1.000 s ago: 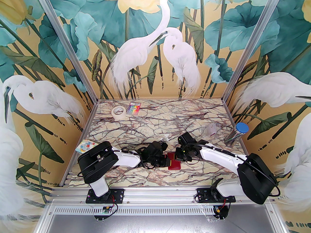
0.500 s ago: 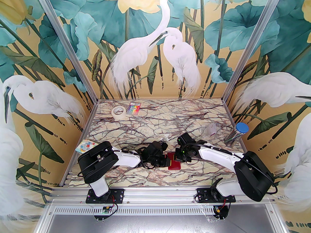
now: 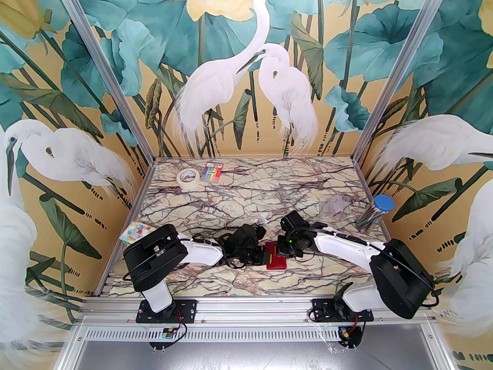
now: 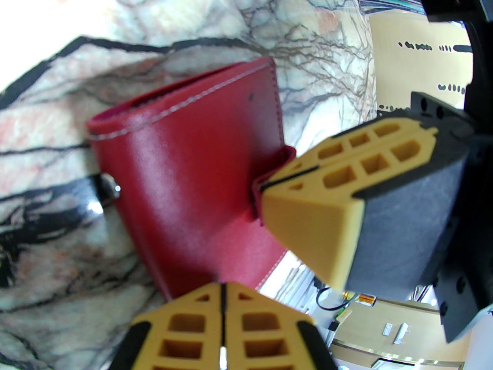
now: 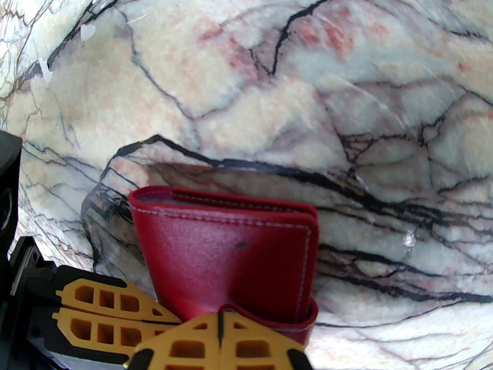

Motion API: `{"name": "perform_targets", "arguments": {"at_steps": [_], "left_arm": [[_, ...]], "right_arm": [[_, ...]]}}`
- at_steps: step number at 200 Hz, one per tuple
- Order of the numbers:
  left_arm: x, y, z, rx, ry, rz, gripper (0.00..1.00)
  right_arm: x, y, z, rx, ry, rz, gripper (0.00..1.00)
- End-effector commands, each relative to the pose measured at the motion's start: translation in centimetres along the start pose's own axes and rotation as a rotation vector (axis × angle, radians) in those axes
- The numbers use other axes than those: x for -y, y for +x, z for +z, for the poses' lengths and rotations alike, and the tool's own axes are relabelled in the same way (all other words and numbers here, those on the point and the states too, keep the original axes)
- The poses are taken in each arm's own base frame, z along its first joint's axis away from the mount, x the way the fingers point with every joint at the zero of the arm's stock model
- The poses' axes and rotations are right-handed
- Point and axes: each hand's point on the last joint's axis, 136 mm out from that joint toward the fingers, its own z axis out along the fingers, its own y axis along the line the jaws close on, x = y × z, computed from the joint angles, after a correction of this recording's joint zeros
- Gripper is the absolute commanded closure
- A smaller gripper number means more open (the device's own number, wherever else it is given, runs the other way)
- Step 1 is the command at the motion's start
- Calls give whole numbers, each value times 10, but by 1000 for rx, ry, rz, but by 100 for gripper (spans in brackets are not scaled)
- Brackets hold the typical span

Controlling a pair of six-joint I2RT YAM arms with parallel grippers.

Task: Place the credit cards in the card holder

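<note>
The card holder (image 3: pixel 276 259) is a dark red wallet, folded shut, lying between the two arms near the table's front. My left gripper (image 3: pixel 264 256) is shut, with nothing between its fingers. My right gripper (image 3: pixel 282 249) is shut on its snap tab (image 5: pixel 220 322); from the left wrist view its yellow fingers (image 4: pixel 308 214) grip the tab at the wallet's (image 4: pixel 185 160) right edge. A pale grey sliver shows in the wallet's (image 5: pixel 231 245) open far end. The credit cards are otherwise hidden. The left fingers (image 5: pixel 111 310) meet the wallet's lower left side.
A roll of masking tape (image 3: pixel 188 177) and a rainbow-striped packet (image 3: pixel 213 172) lie at the back left. A clear plastic case (image 3: pixel 336 206) and a blue-lidded tube (image 3: pixel 375 211) sit at the right edge. A colourful packet (image 3: pixel 136 231) lies at the left edge.
The right arm's elbow has shifted slightly to the left. Both grippers and the wallet stay where they were.
</note>
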Motion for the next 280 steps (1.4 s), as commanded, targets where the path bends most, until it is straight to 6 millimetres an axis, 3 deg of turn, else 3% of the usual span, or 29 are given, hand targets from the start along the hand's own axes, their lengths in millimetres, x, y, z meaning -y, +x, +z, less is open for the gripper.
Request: {"name": "perform_targets", "arguments": {"at_steps": [1, 280], "left_arm": [[-20, 6, 7, -16, -74, -34, 94], [-22, 6, 6, -11, -87, -37, 94]], "right_arm": [[33, 14, 6, -52, 140, 16, 100], [86, 34, 5, -92, 366, 15, 100]]}}
